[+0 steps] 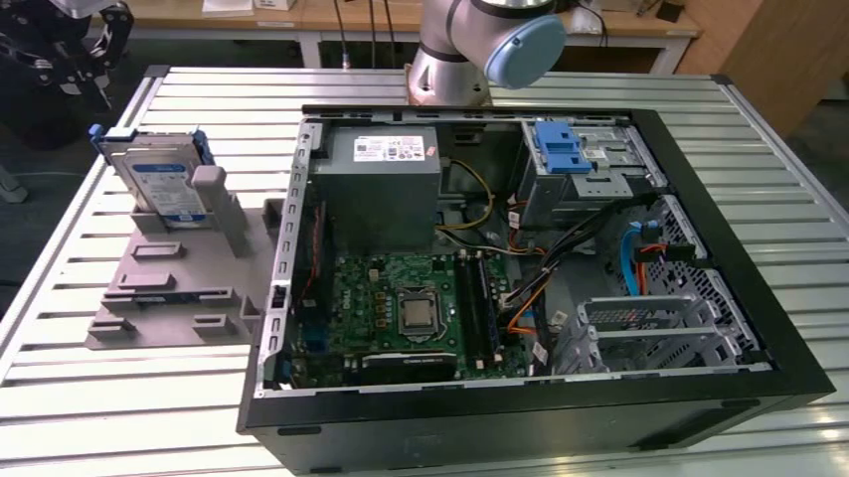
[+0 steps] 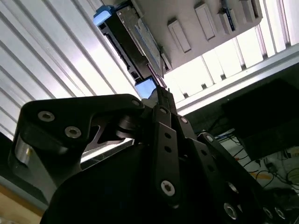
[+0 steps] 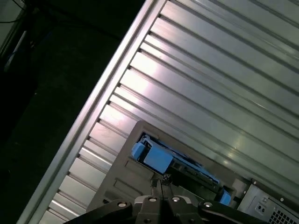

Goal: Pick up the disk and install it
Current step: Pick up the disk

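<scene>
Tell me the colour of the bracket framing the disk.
Blue; the exterior view shows the bracket best.

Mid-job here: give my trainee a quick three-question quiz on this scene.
1. True or false: the disk already sits inside the computer case.
2. The disk stands upright in: A) the grey holder; B) a cardboard box; C) a drawer.
3. Fill in: the holder stands outside the case, on the exterior view's ___.
Key: 1 false; 2 A; 3 left.
</scene>
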Robot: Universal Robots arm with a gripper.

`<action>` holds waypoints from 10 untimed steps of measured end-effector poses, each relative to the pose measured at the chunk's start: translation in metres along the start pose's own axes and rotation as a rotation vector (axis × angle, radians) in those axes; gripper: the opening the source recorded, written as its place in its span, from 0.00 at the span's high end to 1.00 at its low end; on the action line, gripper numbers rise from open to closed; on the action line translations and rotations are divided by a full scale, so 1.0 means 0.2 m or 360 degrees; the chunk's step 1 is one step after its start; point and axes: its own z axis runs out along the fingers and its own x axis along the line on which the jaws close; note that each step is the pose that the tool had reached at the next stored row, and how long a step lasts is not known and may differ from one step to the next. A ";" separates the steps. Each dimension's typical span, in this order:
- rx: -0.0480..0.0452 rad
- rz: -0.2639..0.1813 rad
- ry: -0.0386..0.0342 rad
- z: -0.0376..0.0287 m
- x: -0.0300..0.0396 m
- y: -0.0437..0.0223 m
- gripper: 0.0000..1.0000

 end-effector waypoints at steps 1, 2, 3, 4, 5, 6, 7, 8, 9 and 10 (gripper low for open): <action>0.0000 -0.0023 0.0001 0.000 0.000 0.000 0.89; 0.0000 -0.0045 0.0001 0.000 0.000 0.000 0.89; 0.0000 -0.0062 0.0002 0.000 0.000 0.000 0.89; 0.0001 -0.0071 0.0001 0.000 0.000 0.000 0.89; 0.0001 -0.0073 0.0001 0.000 0.000 0.000 0.89; 0.0001 -0.0074 0.0001 0.000 0.000 0.000 0.89; 0.0001 -0.0075 0.0001 0.000 0.000 0.000 0.89; 0.0001 -0.0076 0.0001 0.000 0.000 0.000 0.89; 0.0001 -0.0076 0.0001 0.000 0.000 0.000 0.89; 0.0001 -0.0077 0.0001 0.000 0.000 0.000 0.89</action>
